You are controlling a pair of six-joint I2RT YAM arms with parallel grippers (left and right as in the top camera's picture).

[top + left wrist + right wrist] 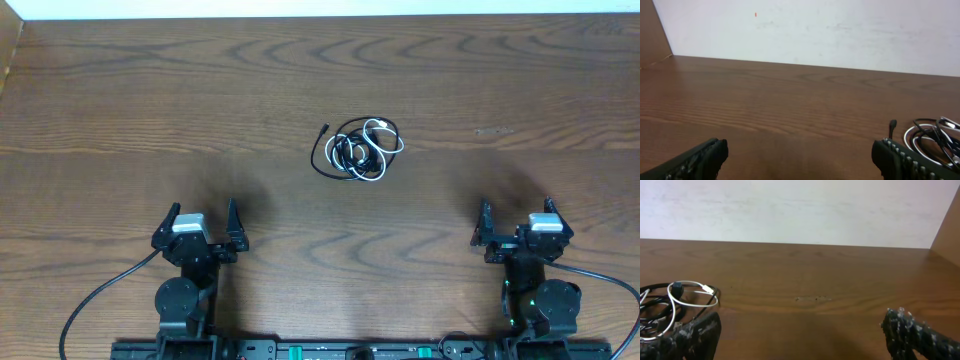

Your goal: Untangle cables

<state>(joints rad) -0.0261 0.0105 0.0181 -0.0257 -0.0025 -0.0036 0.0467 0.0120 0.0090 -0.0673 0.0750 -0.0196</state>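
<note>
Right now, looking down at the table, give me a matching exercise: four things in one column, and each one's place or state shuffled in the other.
1 white cable
2 black plug end
3 left gripper
4 right gripper

A open, near edge, robot's right
B sticks out of the tangle toward the robot's left
C looped inside the tangle
D open, near edge, robot's left

Pairs: 1-C, 2-B, 3-D, 4-A

Wooden table (pixel 150 90) — tangled cables (pixel 360 150) on it.

A wooden table (pixel 150 100) is seen under the left gripper (pixel 202 216) and right gripper (pixel 518 216), a white wall (pixel 840 30) ahead.
</note>
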